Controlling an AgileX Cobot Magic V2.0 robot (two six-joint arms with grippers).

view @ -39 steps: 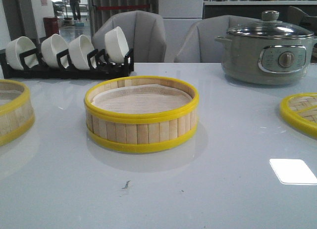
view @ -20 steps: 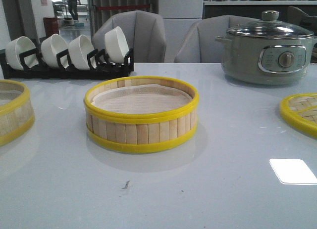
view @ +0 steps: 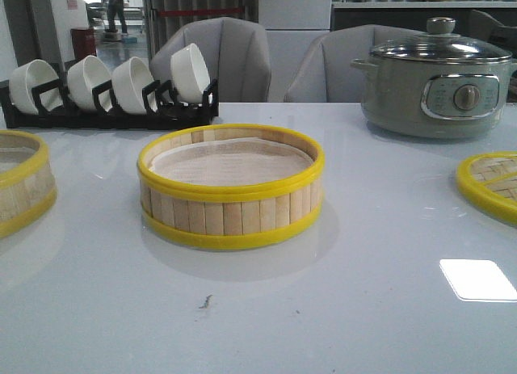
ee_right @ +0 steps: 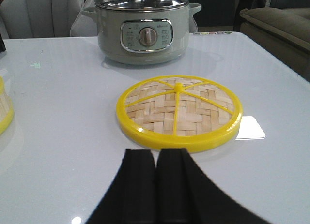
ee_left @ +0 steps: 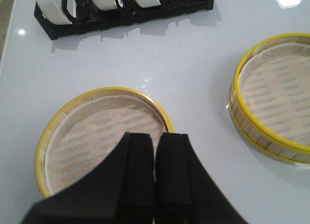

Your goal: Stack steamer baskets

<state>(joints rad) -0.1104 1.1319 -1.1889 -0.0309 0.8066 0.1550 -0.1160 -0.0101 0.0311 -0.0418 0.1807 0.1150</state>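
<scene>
One steamer basket (view: 231, 188) stands in the middle of the white table, a ring of pale bamboo slats with yellow rims and a whitish liner; the left wrist view shows it too (ee_left: 276, 96). A second steamer basket (view: 23, 180) sits at the table's left edge, partly cut off. My left gripper (ee_left: 155, 137) hangs shut above that second basket (ee_left: 97, 132), over its near rim, holding nothing. My right gripper (ee_right: 156, 154) is shut and empty, hovering over bare table just short of the lid. Neither gripper shows in the front view.
A flat woven-bamboo lid (ee_right: 179, 112) with yellow rim lies at the right (view: 489, 184). A grey-green electric pot (view: 436, 79) stands at the back right. A black rack of white bowls (view: 109, 87) lines the back left. Grey chairs stand behind the table.
</scene>
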